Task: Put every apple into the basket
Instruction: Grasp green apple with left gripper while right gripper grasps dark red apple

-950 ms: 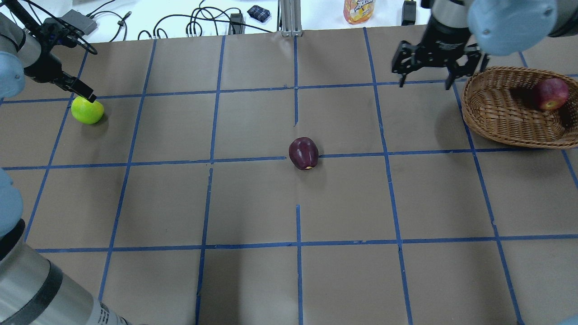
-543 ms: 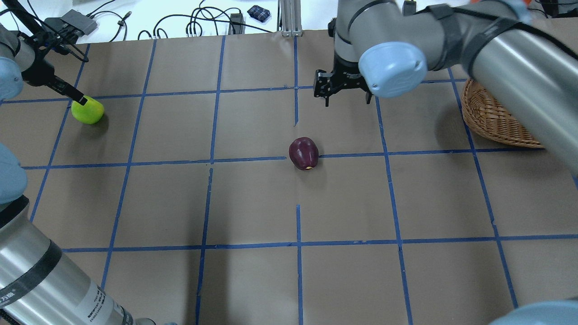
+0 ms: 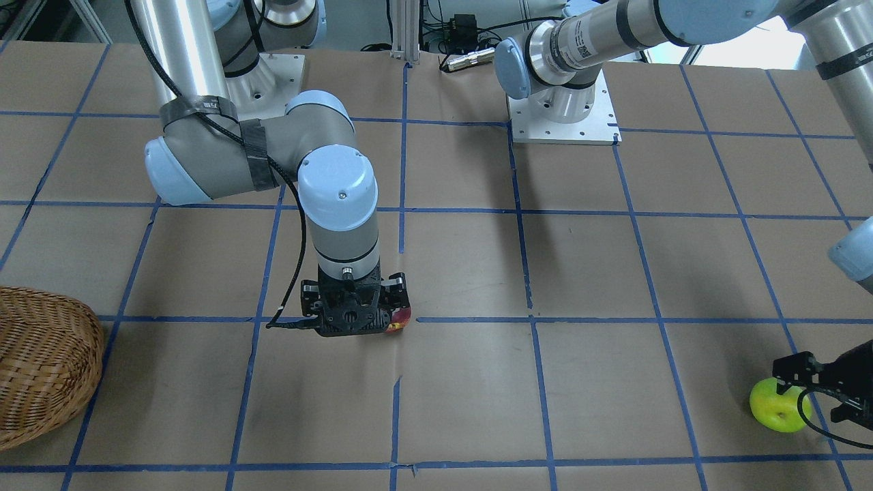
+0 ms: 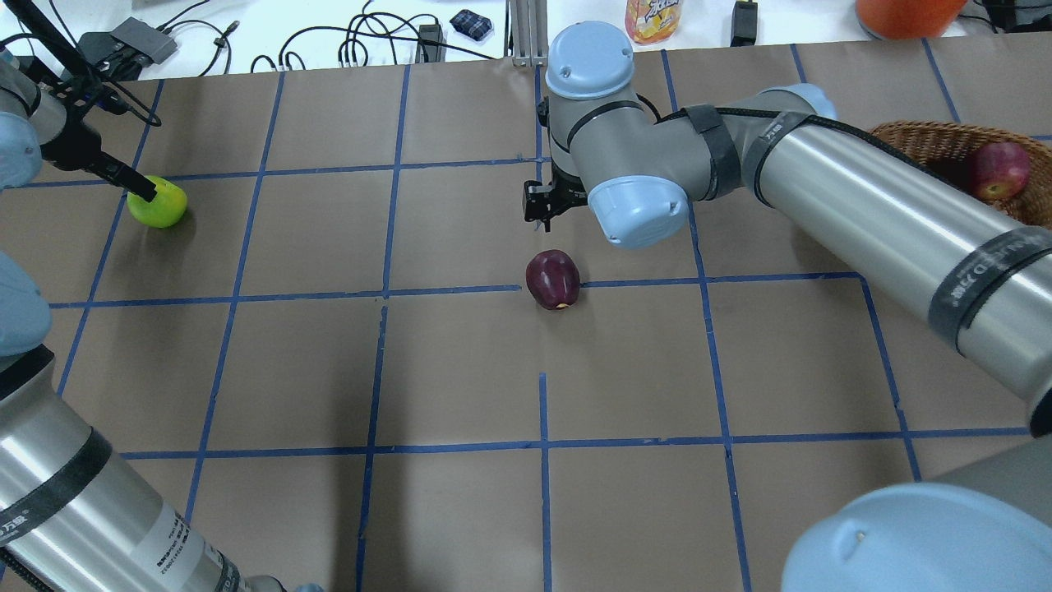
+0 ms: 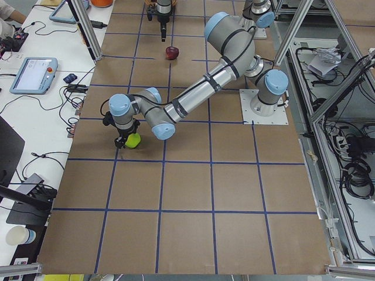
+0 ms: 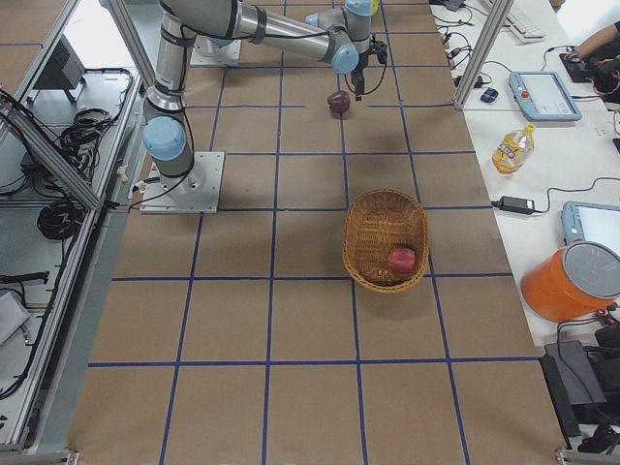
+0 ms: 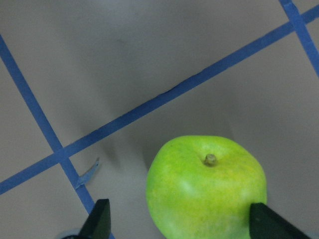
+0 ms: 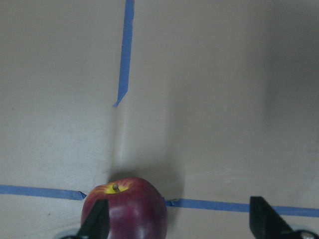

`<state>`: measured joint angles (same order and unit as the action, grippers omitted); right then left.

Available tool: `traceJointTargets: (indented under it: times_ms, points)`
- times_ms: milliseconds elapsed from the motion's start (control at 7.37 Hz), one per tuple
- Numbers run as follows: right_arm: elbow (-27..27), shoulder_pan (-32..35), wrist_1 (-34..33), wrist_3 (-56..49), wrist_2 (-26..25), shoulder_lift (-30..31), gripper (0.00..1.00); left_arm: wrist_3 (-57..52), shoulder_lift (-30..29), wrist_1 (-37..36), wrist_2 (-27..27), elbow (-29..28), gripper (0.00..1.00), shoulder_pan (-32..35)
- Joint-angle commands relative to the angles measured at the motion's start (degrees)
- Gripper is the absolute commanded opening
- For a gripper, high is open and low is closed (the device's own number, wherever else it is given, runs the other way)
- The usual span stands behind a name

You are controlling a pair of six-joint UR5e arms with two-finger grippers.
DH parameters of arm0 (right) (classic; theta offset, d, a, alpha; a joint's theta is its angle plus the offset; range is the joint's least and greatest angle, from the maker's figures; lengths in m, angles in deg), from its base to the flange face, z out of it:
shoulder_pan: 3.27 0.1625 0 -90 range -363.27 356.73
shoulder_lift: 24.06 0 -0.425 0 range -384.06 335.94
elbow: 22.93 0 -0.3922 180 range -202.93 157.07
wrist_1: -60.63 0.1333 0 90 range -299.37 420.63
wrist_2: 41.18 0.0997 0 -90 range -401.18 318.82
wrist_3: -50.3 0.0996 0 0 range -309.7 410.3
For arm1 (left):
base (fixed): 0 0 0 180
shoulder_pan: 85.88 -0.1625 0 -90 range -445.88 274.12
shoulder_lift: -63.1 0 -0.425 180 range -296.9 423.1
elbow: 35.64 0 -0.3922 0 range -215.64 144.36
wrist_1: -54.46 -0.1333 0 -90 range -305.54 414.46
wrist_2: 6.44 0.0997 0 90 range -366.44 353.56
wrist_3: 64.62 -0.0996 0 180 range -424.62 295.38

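Note:
The bright yellow-green apple (image 4: 162, 204) lies at the table's far left. My left gripper (image 4: 138, 189) is open and straddles it; in the left wrist view the apple (image 7: 207, 186) sits between the fingertips (image 7: 101, 220), nearer the right one. The dark maroon apple (image 4: 552, 279) lies at the table's centre. My right gripper (image 4: 542, 205) is open and hovers just behind it; in the right wrist view the apple (image 8: 127, 209) is by the left fingertip (image 8: 97, 220). The pinkish-red apple (image 4: 999, 170) lies in the wicker basket (image 4: 920, 136) at the far right.
A drink bottle (image 4: 653, 18), an orange container (image 4: 908, 12) and cables (image 4: 362, 41) lie beyond the table's back edge. My right arm (image 4: 871, 214) stretches across the table's right half, in front of the basket. Blue tape lines grid the brown table.
My right arm has swung from beside the basket leftward to just behind the maroon apple. My left gripper has shifted a little down around the green apple.

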<state>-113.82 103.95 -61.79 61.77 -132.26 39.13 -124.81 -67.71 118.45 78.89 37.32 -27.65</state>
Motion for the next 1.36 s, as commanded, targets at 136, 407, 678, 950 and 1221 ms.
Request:
traceJointTargets:
  times_ms: [136,407,678,950,1221]
  points:
    - [-0.42,0.37,0.6,-0.31,6.26,-1.41,1.0,-0.01,0.39,3.86,-0.34,-0.19,1.0,-0.05]
    - [-1.9,0.45,0.69,-0.31,6.18,-1.93,1.0,0.51,-1.02,3.86,-0.78,0.16,1.0,0.3]
    - [-3.15,0.45,-0.27,-0.05,6.35,-2.72,1.0,-0.19,-1.63,3.6,-2.53,0.25,1.0,0.39]
    - [-3.5,0.45,-0.28,-0.66,6.44,-3.07,1.0,-0.1,-3.04,2.9,-4.1,-0.19,1.0,0.56]
    - [-3.59,0.45,-0.28,-0.66,6.44,-4.04,1.0,-0.1,-3.04,2.89,-4.29,-0.19,1.0,0.91]
